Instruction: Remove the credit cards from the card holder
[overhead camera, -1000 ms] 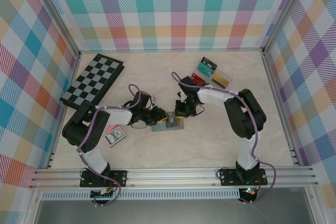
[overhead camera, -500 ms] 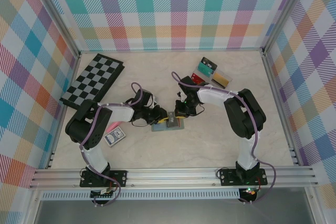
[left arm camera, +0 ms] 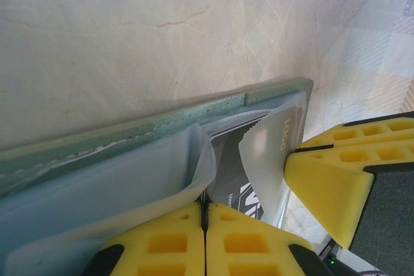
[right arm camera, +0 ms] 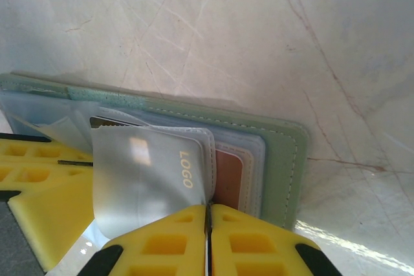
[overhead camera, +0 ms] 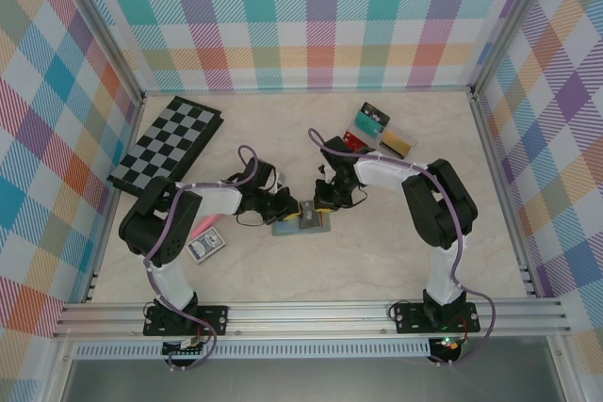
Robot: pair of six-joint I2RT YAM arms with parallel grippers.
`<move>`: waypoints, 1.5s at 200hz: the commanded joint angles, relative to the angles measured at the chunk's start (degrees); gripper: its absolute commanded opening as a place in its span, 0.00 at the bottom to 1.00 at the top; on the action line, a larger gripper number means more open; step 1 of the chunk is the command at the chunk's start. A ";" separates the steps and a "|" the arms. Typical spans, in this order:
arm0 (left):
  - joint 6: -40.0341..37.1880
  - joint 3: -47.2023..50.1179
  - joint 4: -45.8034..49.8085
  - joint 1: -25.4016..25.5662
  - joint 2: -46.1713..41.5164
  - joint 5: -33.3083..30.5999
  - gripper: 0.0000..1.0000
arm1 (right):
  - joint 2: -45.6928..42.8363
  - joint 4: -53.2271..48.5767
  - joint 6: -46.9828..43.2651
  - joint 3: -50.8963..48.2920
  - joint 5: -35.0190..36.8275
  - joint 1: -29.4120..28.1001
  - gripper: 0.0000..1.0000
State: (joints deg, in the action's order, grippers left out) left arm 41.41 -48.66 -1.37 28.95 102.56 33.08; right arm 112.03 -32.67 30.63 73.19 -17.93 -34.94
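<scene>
The grey-green card holder [overhead camera: 302, 223] lies open on the table between both arms. Its stitched cover [right arm camera: 284, 159] carries clear sleeves. My right gripper [right arm camera: 209, 210] is shut on the edge of a sleeve with a grey credit card marked LOGO [right arm camera: 145, 172]; an orange-brown card [right arm camera: 228, 176] sits in a slot beside it. My left gripper [left arm camera: 206, 214] is shut where a curled clear sleeve [left arm camera: 136, 179] meets a dark card [left arm camera: 242, 172]; I cannot tell whether the card is pinched too. Red [overhead camera: 355, 141], teal [overhead camera: 371, 120] and yellow-gold [overhead camera: 399, 143] cards lie at the back right.
A folded checkered board [overhead camera: 165, 145] lies at the back left. A blue-patterned card pack [overhead camera: 205, 246] sits near the left arm's base. Metal rails and plaid walls [overhead camera: 57, 120] close in the table. The two grippers' yellow fingers [left arm camera: 336, 172] are nearly touching over the holder.
My left gripper has closed from slightly apart to fully shut at the holder's sleeves. The right gripper and the card holder have stayed put.
</scene>
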 commanded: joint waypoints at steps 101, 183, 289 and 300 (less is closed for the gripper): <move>-1.60 0.69 4.41 -0.42 -7.10 -2.96 0.08 | 1.79 -1.92 -0.14 -0.45 1.76 -0.61 0.09; 1.52 0.86 -0.66 -0.39 -2.61 1.20 0.19 | 1.79 -1.53 -0.13 -0.77 1.32 -0.66 0.09; 1.50 0.32 -0.85 -0.39 0.03 1.65 0.11 | 1.88 -1.36 -0.13 -0.91 1.08 -0.66 0.09; 1.38 0.07 -0.40 -0.39 -0.46 1.28 0.09 | 1.97 -1.39 -0.18 -0.85 1.06 -0.66 0.09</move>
State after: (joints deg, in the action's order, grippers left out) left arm 42.78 -48.16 -1.76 28.93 101.91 33.45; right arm 112.03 -32.53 30.63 73.19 -17.85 -35.00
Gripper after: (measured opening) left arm 0.112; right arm 0.093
